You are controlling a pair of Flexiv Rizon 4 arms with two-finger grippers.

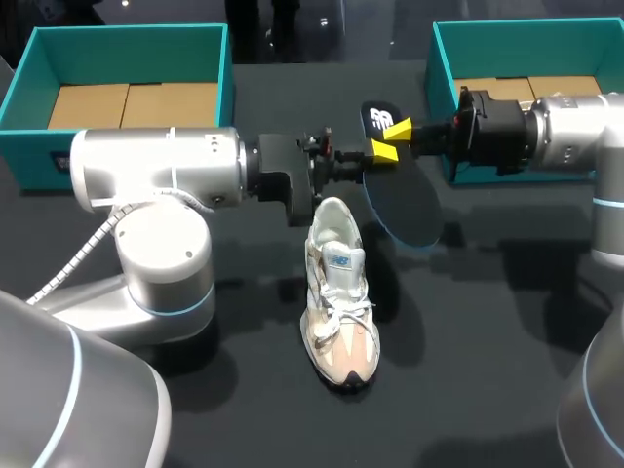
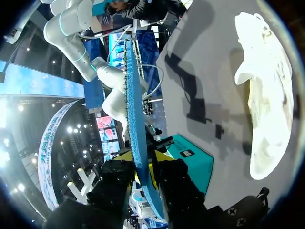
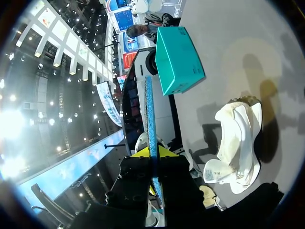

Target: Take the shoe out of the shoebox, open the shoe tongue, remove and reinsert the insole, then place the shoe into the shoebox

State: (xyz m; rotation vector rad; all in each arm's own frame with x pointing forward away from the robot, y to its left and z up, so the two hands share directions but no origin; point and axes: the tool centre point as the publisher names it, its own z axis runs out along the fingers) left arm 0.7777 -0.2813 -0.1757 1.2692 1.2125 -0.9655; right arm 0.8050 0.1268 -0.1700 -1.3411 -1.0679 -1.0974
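Dark insole [image 1: 402, 200], upper centre, is pinched by right claw [image 1: 390, 139] and left claw [image 1: 351, 162] together; the shoe [image 1: 339, 292] lies just below on the tabletop [image 1: 487, 341], heel opening toward them, toe pointing down-frame.

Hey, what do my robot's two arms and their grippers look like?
The left arm and right arm are rounded silver-grey tubes with thin light-blue rings at the joints. A white braided cable runs beside the left one. The left gripper and right gripper are black, blocky units whose jaws end in bright yellow tips.
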